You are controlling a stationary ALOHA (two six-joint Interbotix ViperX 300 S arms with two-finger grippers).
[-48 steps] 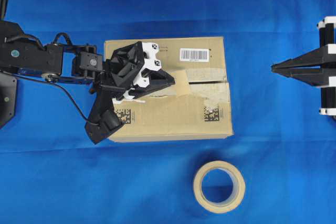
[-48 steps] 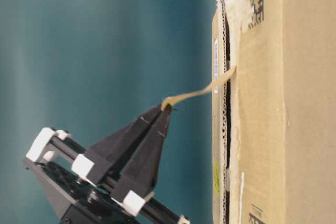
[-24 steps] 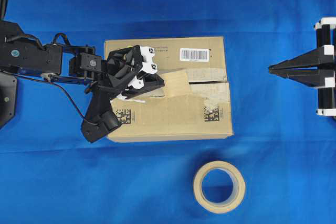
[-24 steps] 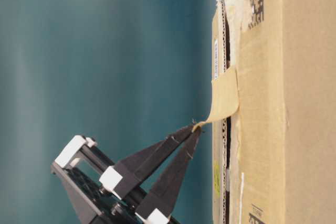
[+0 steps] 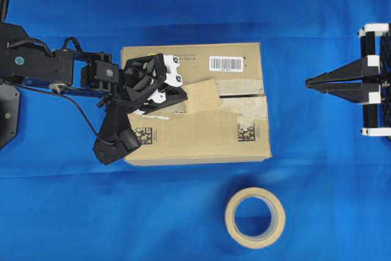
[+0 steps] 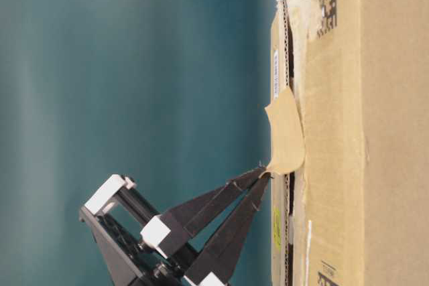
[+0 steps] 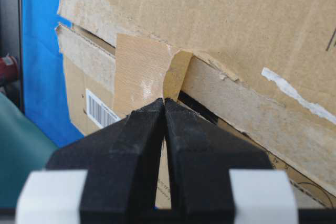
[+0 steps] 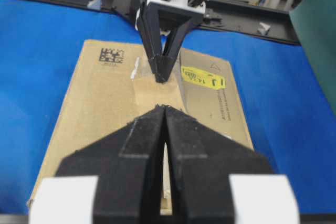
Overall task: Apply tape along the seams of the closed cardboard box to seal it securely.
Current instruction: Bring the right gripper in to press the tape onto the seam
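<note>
Since a second ago your left gripper [image 5: 183,97] has lowered the small tan-beige masking tape square [image 5: 203,95] over the dark seam slit [image 5: 241,95] atop the brown cardboard box [image 5: 201,136]. Tape: light, limp, sticky; jaws pinch its near edge. Right gripper [image 5: 310,82]: jaws together, holding nothing.

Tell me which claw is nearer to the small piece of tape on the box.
Left. The left claw pinches the tape at its edge over the cardboard box. The right claw waits beyond the box's far end.
</note>
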